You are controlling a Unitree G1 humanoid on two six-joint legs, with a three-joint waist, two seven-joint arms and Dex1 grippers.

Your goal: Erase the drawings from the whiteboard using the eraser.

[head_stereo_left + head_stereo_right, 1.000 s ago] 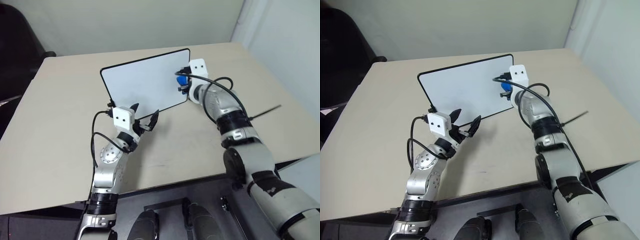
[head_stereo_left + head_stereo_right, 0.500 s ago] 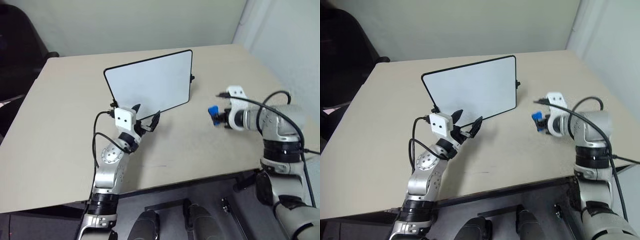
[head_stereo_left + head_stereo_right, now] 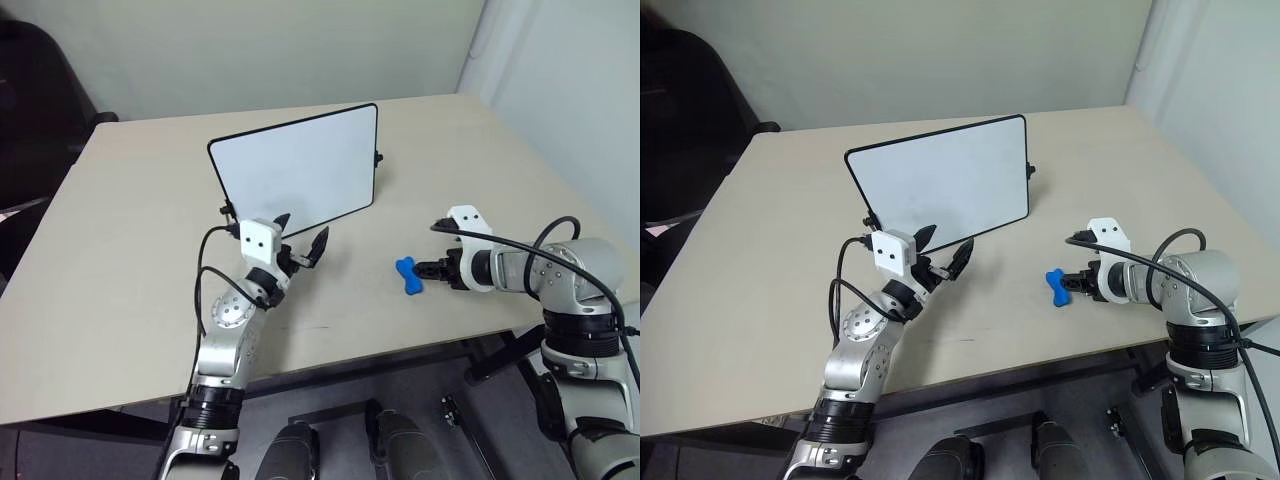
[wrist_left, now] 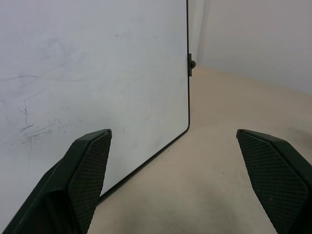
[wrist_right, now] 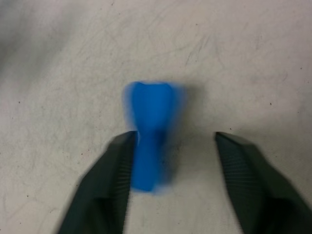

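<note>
The whiteboard [image 3: 295,165] stands tilted upright at the middle of the beige table [image 3: 120,250]. Its face looks plain white, with faint grey traces in the left wrist view [image 4: 44,129]; the drawings are out of view. My left gripper [image 3: 302,230] is open just in front of the board's lower edge, holding nothing. The blue bone-shaped eraser [image 3: 408,277] lies on the table to the right of the board. My right gripper [image 3: 430,272] is open just to the right of it. In the right wrist view the eraser [image 5: 148,131] sits between the spread fingers, close to one finger [image 5: 117,165].
A dark chair [image 3: 35,90] stands off the table's far left corner. The table's near edge [image 3: 330,365] runs just below both arms. A black cable [image 3: 520,245] loops over the right forearm. A pale wall [image 3: 570,110] closes the right side.
My right gripper has come away from the board's right edge, back and down to the table, and opened. The eraser it held now lies on the table. The left arm has kept still.
</note>
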